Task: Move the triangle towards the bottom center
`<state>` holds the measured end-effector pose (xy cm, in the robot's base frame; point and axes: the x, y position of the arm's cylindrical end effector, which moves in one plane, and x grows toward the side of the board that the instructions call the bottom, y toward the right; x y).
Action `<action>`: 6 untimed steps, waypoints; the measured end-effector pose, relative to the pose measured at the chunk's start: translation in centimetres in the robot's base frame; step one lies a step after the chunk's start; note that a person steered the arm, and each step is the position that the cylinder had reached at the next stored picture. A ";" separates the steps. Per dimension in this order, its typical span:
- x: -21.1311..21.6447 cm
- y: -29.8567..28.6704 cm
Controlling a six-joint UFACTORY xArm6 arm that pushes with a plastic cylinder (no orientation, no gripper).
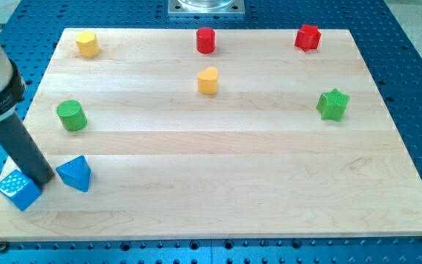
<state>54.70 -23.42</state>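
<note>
Here my tip (44, 181) rests on the wooden tabletop (218, 198) near the view's bottom left corner, in the narrow gap between two blue blocks. The blue triangle (75, 174) lies just to the view's right of my tip, very close or touching; I cannot tell which. The blue cube (18, 190) sits just to the view's left and slightly lower, partly hidden behind the dark rod. There is no gripper on this arm, only the rod, so nothing is being held.

The triangle is at the lower left of the tabletop, well apart from the bottom centre.

A green cylinder (71, 116) stands above the triangle, towards the view's left edge. Along the view's top lie a yellow block (87, 44) at the left, a red cylinder (206, 40) near the middle and a red block (308, 37) at the right. A yellow heart-like block (208, 81) sits below the red cylinder. A green star-shaped block (333, 104) is at the view's right.
</note>
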 end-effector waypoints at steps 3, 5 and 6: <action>-0.8 -3.9; -0.3 7.6; 0.0 10.8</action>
